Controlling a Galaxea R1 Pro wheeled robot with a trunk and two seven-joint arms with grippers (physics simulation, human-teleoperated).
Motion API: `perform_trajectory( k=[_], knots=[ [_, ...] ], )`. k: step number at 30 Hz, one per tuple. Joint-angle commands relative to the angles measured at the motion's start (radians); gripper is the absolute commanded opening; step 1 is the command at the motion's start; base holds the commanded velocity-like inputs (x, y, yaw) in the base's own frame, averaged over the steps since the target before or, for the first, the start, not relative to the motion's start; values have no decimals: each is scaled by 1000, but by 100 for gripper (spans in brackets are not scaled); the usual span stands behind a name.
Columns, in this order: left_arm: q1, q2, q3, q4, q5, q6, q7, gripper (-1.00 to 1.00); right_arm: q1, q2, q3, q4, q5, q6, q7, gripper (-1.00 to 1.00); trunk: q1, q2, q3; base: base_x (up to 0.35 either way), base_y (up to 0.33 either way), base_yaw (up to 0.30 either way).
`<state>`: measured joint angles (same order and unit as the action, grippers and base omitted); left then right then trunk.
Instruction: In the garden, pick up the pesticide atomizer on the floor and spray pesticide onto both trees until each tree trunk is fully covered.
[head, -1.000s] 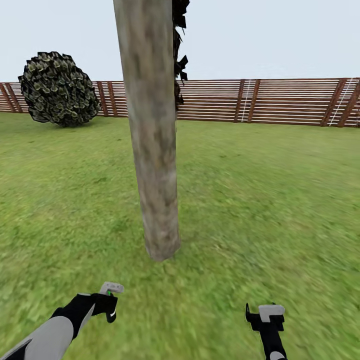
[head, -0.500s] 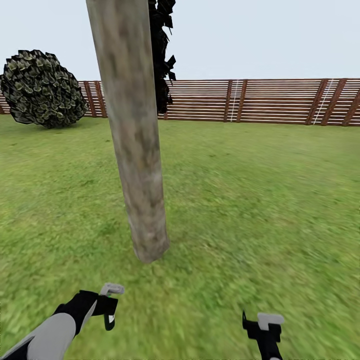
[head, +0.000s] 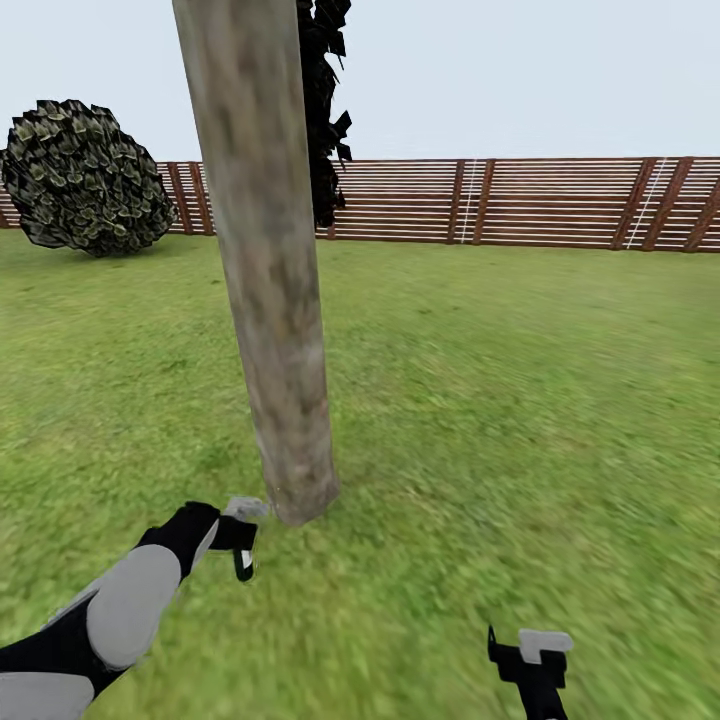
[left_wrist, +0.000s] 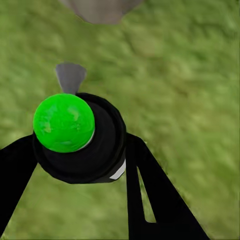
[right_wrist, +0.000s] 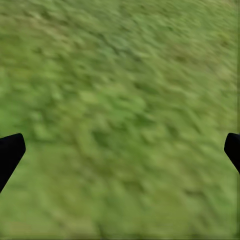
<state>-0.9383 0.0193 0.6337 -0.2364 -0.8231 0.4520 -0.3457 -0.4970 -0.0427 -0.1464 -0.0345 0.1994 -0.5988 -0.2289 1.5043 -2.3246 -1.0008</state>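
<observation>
Atomizer in hand, spraying seemingly still to do.
We grip the atomizer (left_wrist: 75, 135) in our left gripper (head: 243, 540) beside the trunk (head: 270, 290); right gripper (head: 530, 655) spread, empty.

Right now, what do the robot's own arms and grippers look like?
The left arm has smooth grey shells over black joints. The left gripper is black, topped by a grey block; the right gripper matches it. Its fingers are flat and black, one slotted.
</observation>
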Motion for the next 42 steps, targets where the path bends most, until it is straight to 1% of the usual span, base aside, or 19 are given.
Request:
perform_trajectory(
  k=[1,3,9,10,11,12,13,16,17,19,21,25,28,30,32,35,38,41,42],
  knots=[
    [-5,10,11,-6,-5,8,-9,-100,0,0,-7,1,11,-3,-4,100,0,0,-1,0,0,0],
    [-9,14,9,-12,-6,11,-9,-100,2,0,-7,2,11,-3,-4,100,0,0,-1,0,0,0],
    [-14,-20,4,-24,-7,13,-9,-100,4,0,-7,1,10,-3,-5,100,0,0,-1,-172,40,0],
    [-14,-21,-19,-30,-7,14,-10,-100,5,1,-7,1,10,-3,-5,100,0,0,-1,-77,16,0],
    [-14,-8,-68,-91,-5,33,-20,-100,5,1,-7,1,10,-3,-4,100,0,0,-1,-8,2,0],
    [-13,-9,-76,-178,-6,95,-95,-100,5,1,-7,1,10,-3,-4,100,0,0,-1,-1,0,0],
    [-13,-16,-81,-197,-6,110,-128,-100,5,1,-7,1,10,-3,-4,100,0,0,-1,0,0,0],
    [-13,-63,-133,-213,-5,125,-154,-100,5,1,-7,1,9,-3,-4,100,0,0,-1,0,0,0],
    [-17,-92,-169,-219,-4,134,-160,-100,5,1,-7,1,10,-3,-5,100,0,0,-1,0,0,0],
    [-37,-104,-192,-243,2,173,-165,-100,5,1,-7,1,10,-3,-4,100,0,0,-1,0,0,0],
    [-42,-97,-196,-263,3,195,-167,-100,5,1,-7,1,10,-3,-5,100,0,0,-1,0,0,0],
    [-45,-26,-199,-325,5,224,-171,-100,5,0,-7,1,10,-3,-4,100,0,0,-1,0,0,0],
    [-46,-44,-201,-327,1,241,-171,-100,5,0,-7,1,9,-3,-4,100,0,0,-1,0,0,0],
    [-49,-88,-204,-328,-1,245,-171,-100,5,0,-7,1,10,-3,-5,100,0,0,-1,0,0,0],
    [-70,-111,-210,-330,3,255,-171,-100,5,0,-7,1,10,-3,-5,100,0,0,-1,0,0,0],
    [-83,-86,-211,-331,3,267,-184,-100,5,0,-7,1,10,-3,-4,100,0,0,-1,0,0,0],
    [-87,-17,-212,-332,1,270,-237,-100,5,0,-7,1,10,-3,-4,100,0,0,-1,0,0,0],
    [-90,-23,-213,-334,-2,270,-252,-100,5,0,-7,1,11,-3,-4,100,0,0,-1,0,0,0],
    [-96,-53,-227,-335,-4,271,-254,-100,5,0,-7,1,10,-3,-5,100,0,0,-1,0,0,0]
  ],
)
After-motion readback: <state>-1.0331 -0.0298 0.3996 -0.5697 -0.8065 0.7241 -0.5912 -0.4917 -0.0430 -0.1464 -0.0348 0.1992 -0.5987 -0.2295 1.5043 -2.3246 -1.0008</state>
